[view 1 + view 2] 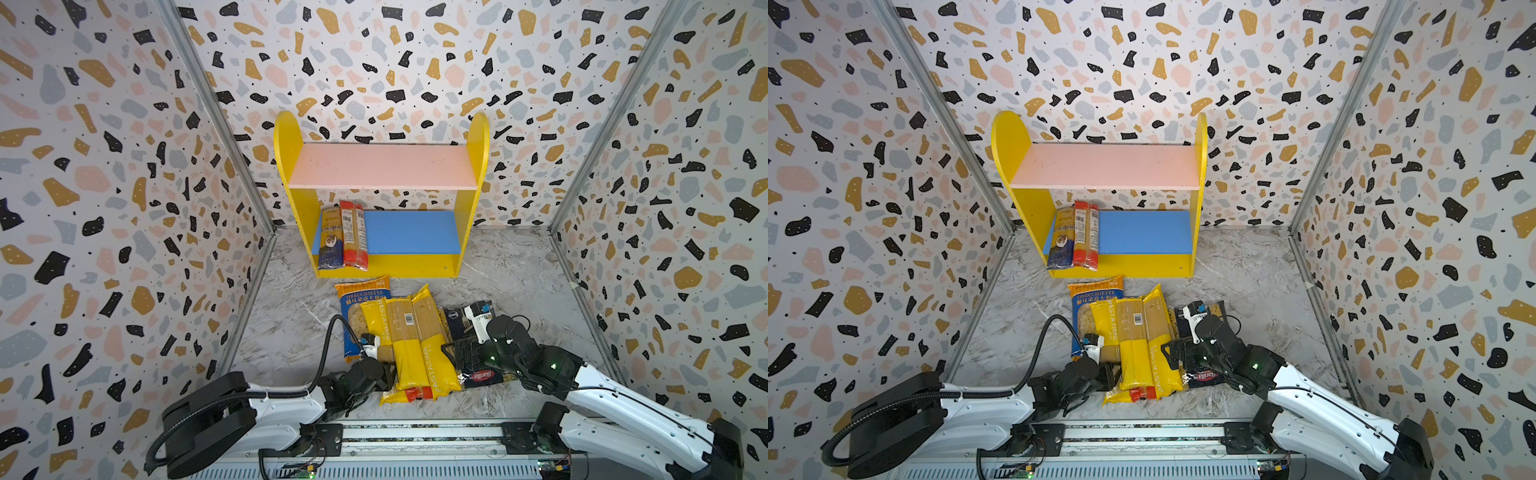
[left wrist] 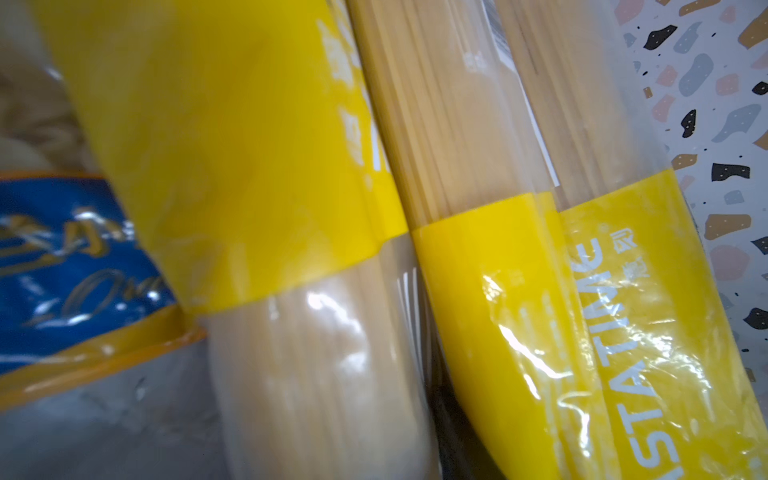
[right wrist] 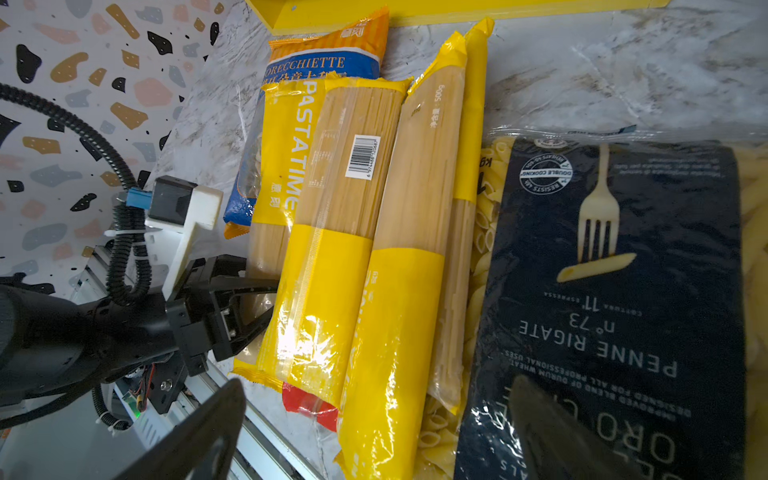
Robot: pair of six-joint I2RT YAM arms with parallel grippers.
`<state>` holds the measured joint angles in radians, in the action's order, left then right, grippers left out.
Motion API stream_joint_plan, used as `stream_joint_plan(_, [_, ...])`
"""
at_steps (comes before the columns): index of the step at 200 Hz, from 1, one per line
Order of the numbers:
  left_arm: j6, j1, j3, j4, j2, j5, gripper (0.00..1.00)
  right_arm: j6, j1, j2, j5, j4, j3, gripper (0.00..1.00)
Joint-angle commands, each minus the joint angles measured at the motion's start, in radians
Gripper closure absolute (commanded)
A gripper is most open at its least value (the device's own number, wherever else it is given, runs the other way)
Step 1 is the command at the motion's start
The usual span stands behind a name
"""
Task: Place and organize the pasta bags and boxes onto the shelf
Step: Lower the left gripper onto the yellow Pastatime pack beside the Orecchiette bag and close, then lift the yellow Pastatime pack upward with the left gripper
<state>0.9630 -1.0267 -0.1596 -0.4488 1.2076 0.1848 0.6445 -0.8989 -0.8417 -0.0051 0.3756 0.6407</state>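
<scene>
The shelf [image 1: 286, 137] stands at the back; a dark blue and gold spaghetti pack [image 1: 330, 237] and a red one [image 1: 354, 237] lie on its blue lower board. In front of it lies a pile: the Orecchiette bag [image 1: 357, 299], three yellow spaghetti packs, a red pack [image 1: 415, 392] underneath them and the navy Barilla bag [image 1: 482, 376]. My left gripper [image 1: 386, 365] is closing on the leftmost yellow spaghetti pack [image 3: 282, 145], one finger above it and one below. My right gripper [image 3: 374, 399] hovers open over the rightmost yellow pack [image 3: 399, 332] and the Barilla bag [image 3: 623, 270].
Terrazzo-patterned walls close the cell on three sides. The pink upper board [image 1: 382, 166] is bare, as is the right part of the blue board [image 1: 411, 232]. A metal rail [image 1: 415, 432] runs along the front edge, close to the pile.
</scene>
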Motion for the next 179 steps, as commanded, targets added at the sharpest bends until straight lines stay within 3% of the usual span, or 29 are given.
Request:
stream_joint_plan(1, [-0.062, -0.001, -0.014, 0.054, 0.077, -0.124, 0.75, -0.012, 0.001, 0.015, 0.020, 0.026, 0.041, 0.01])
stream_joint_plan(34, [-0.060, -0.001, -0.026, 0.128, 0.019, -0.134, 0.93, -0.009, 0.002, 0.041, 0.018, 0.029, 0.031, 0.01])
stream_joint_plan(110, [-0.072, -0.001, -0.164, 0.654, -0.469, -0.004, 0.97, -0.020, 0.000, 0.056, -0.015, -0.003, 0.045, 0.01])
stream_joint_plan(179, [-0.102, -0.002, -0.297, 0.756, -0.486, 0.028, 1.00, -0.048, 0.001, 0.058, -0.038, -0.004, 0.073, 0.01])
